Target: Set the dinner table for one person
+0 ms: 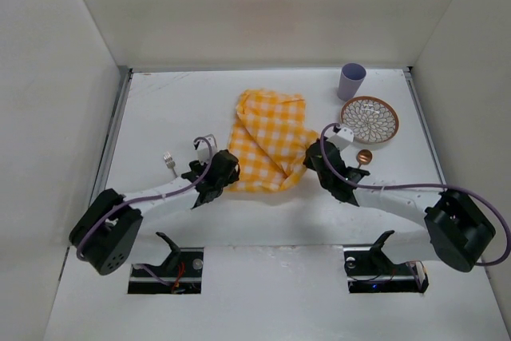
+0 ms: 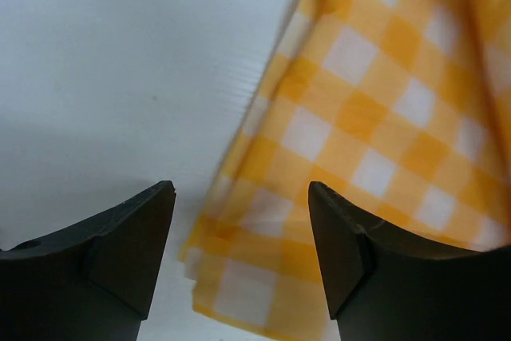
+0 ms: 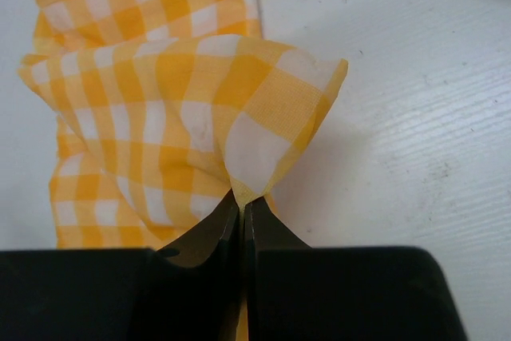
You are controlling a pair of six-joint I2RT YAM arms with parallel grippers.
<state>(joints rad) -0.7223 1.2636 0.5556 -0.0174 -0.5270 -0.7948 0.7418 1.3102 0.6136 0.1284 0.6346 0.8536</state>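
White dinner table fills the walled bay, with the yellow checked cloth rumpled at its centre. The right gripper, at the cloth's 4 o'clock edge, pinches a fold with its jaws pressed together. The left gripper, at 8 o'clock, stands spread and grips nothing. A one-sided pull could drag the cloth askew, or sweep it into the spoon and patterned plate.

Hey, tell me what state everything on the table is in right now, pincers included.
Checked cloth: folded, rumpled, one edge pinched.
Right pincer: shut on the checked cloth.
Left pincer: open, nothing held.
Cup: upright.
Patterned dish: right side up, empty.
Fork: lying flat.
Spoon: lying flat.
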